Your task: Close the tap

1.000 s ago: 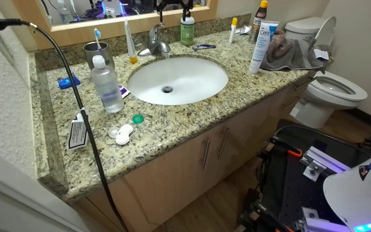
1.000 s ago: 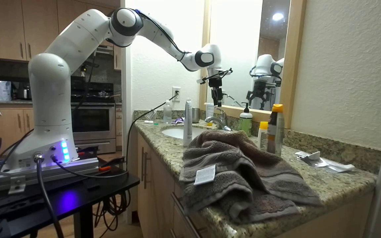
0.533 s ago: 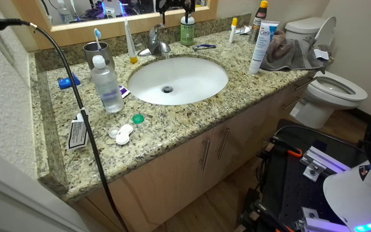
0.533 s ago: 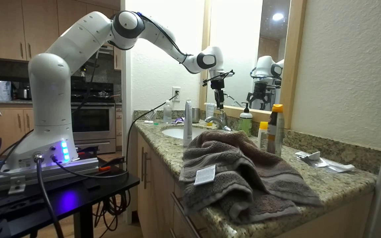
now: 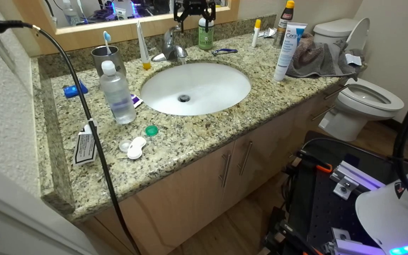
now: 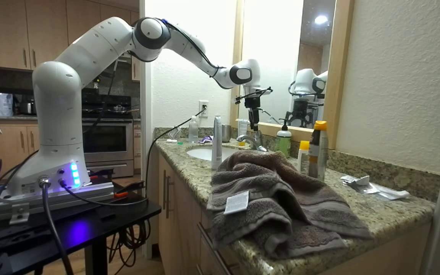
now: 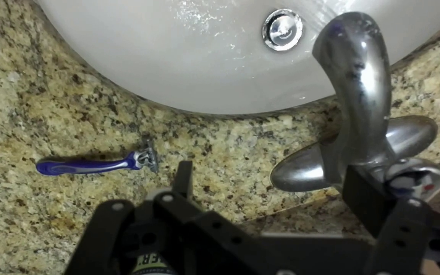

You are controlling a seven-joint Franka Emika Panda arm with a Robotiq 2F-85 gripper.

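Wrist view: the claw [image 7: 273, 189] stands wide over the counter [image 7: 235, 152], its two fingers [image 7: 367, 202] well spread and gripping nothing. The tap [image 7: 361, 114] sits below and just beside one of them, the spout [image 7: 351, 49] reaching away from the claw over the basin [image 7: 204, 76]. That finger overlaps the edge of the lever [image 7: 414, 173]; whether they touch cannot be told. In an exterior view, water [image 5: 183, 61] appears to trickle from the spout, so the task looks unfinished.

The likeliest failure is a miss: lowered straight from here, the finger may slip down beside the lever rather than press its top, or nudge it sideways and leave the flow running. Going down this wide could also bring the other finger onto the soap bottle [image 5: 205, 39], which stands near it, on the side away from the tap, and tip it. Too deep a push might jam a fingertip against the tap's body, and overshooting backward risks the mirror [image 6: 281, 68] behind the claw.
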